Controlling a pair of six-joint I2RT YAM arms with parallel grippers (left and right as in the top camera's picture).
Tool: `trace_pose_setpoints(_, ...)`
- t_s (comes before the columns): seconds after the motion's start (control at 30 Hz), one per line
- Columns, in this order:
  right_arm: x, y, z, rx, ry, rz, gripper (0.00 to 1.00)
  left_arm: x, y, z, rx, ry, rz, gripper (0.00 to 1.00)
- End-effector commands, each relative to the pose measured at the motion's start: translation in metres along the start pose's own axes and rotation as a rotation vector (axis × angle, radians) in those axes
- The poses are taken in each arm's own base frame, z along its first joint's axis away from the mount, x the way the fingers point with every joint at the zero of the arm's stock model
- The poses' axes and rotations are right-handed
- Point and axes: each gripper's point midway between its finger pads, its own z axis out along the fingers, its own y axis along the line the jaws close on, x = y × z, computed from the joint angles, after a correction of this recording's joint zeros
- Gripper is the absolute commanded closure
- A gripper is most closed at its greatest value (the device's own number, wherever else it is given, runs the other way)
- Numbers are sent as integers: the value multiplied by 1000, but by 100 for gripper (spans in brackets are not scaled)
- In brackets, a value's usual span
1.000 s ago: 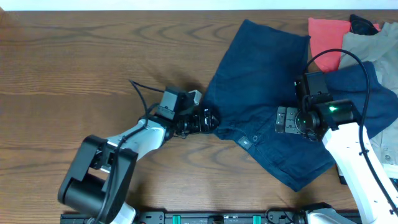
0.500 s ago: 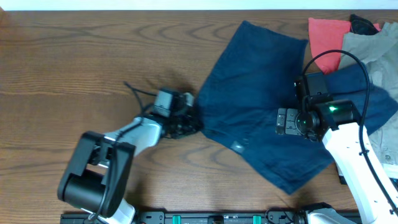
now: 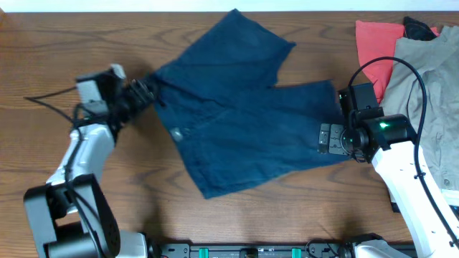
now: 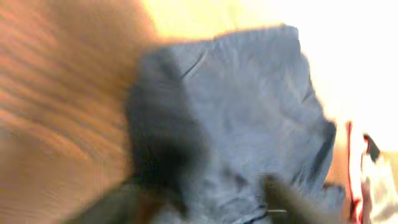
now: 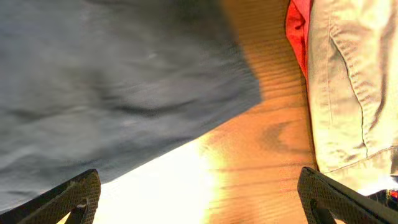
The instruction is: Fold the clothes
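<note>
Lying spread across the middle of the counter [image 3: 72,43], the shorts [image 3: 237,122] look soft and light, the left pincer [image 3: 145,91] letting go of their left waistband corner, the right pincer [image 3: 325,138] gaping above the right hem, a sensible second hold.

Navy blue shorts [image 4: 249,124] fill the blurred frame ahead of the left gripper [image 4: 199,202], whose two dark fingers [image 4: 286,199] rise from the bottom edge on either side of the cloth. A darker, bunched fold of fabric sits just ahead of the fingers, left of centre, where the cloth runs down between them; they are opening to let it go. A brown wooden table [image 4: 56,93] lies to the gripper's left. Farther ahead and to its right, past the shorts' edge, are a sliver of red cloth [image 4: 350,168] and a pale garment [image 4: 380,186].
</note>
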Motion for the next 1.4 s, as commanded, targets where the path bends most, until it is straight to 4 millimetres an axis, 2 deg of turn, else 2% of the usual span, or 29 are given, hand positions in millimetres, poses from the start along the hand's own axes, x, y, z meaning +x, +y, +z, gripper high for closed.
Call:
trace_pose_setpoints(0.0, -4, -3, -2, -1, -13, 40, 1, 1, 7, -8, -35, 16, 5, 2)
trace_pose_setpoints(0.1, -4, -2, -2, -2, -15, 46, 1, 36, 23, -12, -105, 147, -68, 2)
trace_pose_setpoints(0.27, -8, -2, -2, -7, -29, 91, 1, 117, 42, -37, -258, 450, -237, 2)
trace_pose_setpoints(0.4, -10, 2, -2, -47, -24, 161, 1, 172, 40, -63, -355, 663, -311, 2)
trace_pose_setpoints(0.57, -10, 4, -1, -70, -18, 215, 1, 219, 32, -86, -462, 830, -378, 2)
trace_pose_setpoints(0.73, -11, 3, -1, -69, -17, 234, 1, 245, 16, -93, -519, 904, -350, 2)
trace_pose_setpoints(0.83, -11, 3, -1, -69, -18, 234, 1, 255, 12, -95, -599, 882, -341, 2)
trace_pose_setpoints(0.93, -10, 3, -1, -68, -16, 234, 1, 258, 15, -102, -733, 774, -318, 2)
trace_pose_setpoints(1.17, -11, -8, 0, -54, -9, 268, 1, 262, -6, -115, -797, 512, -242, 2)
trace_pose_setpoints(1.37, -9, -16, 2, -41, 2, 294, 1, 282, -19, -119, -838, 389, -348, 2)
